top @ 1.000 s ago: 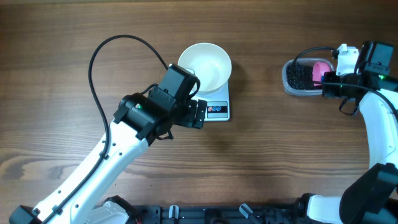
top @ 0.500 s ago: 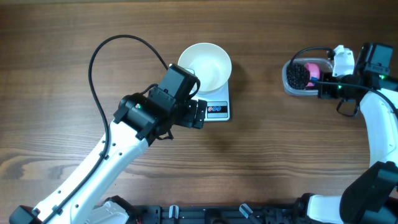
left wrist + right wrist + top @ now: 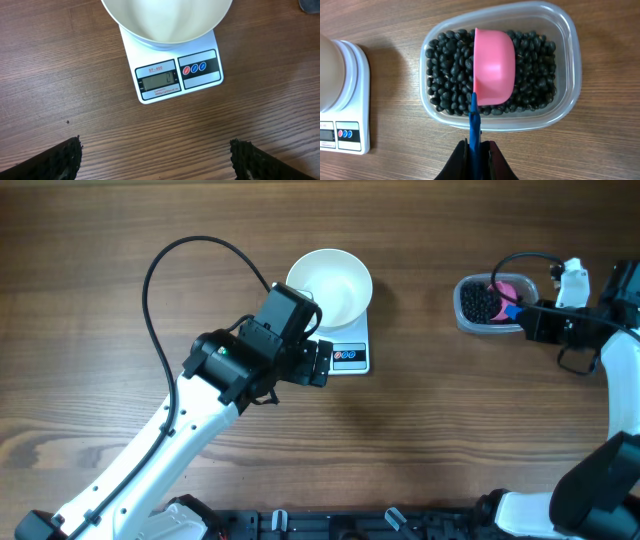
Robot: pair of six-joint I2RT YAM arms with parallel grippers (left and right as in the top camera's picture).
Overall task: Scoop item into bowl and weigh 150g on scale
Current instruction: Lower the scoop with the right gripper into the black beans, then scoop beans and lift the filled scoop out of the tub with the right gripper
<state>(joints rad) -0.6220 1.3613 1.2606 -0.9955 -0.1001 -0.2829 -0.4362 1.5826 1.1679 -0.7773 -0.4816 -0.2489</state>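
The white bowl stands on the white scale, whose display and coloured buttons face my left gripper. That gripper hovers open just in front of the scale, holding nothing. The item, small black beans, fills a clear plastic tub at the right. My right gripper is shut on the blue handle of a pink scoop, whose cup sits over the beans inside the tub. The scoop's cup shows no beans in it.
The left arm stretches diagonally from the front left, with a black cable loop above it. The right arm runs along the right edge. Bare wood lies between the scale and the tub.
My right gripper has drawn back to the right, with the pink scoop's cup still over the beans in the tub. The left arm, bowl and scale have not moved.
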